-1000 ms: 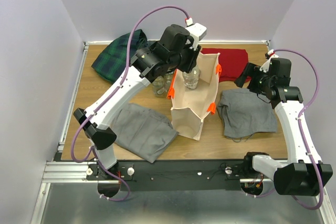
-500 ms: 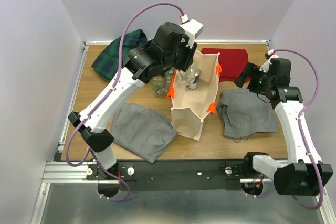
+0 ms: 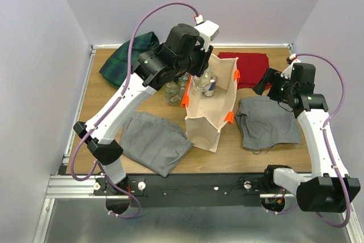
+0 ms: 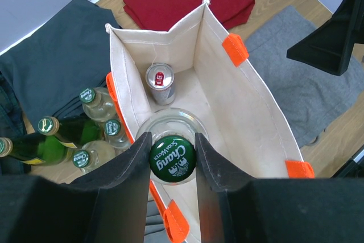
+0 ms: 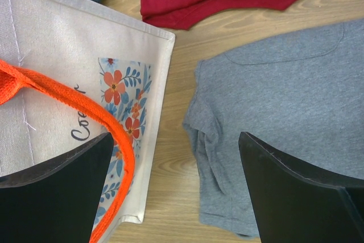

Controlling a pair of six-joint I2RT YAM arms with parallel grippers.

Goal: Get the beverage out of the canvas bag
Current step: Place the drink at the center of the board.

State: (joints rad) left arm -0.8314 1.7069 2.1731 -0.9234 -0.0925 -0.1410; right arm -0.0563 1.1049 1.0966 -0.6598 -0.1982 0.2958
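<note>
Your left claw (image 4: 173, 156) pinches the clear glass bottle (image 4: 170, 121) at its green crimped cap, within the open mouth of the stiff cream canvas bag (image 4: 250, 112). A silver can (image 4: 160, 82) stands deeper inside. More green-capped bottles (image 4: 96, 103) crowd just outside its wall. Your right claw (image 5: 175, 140) is spread wide between the bag and a rumpled grey cloth (image 5: 284, 112).
</note>
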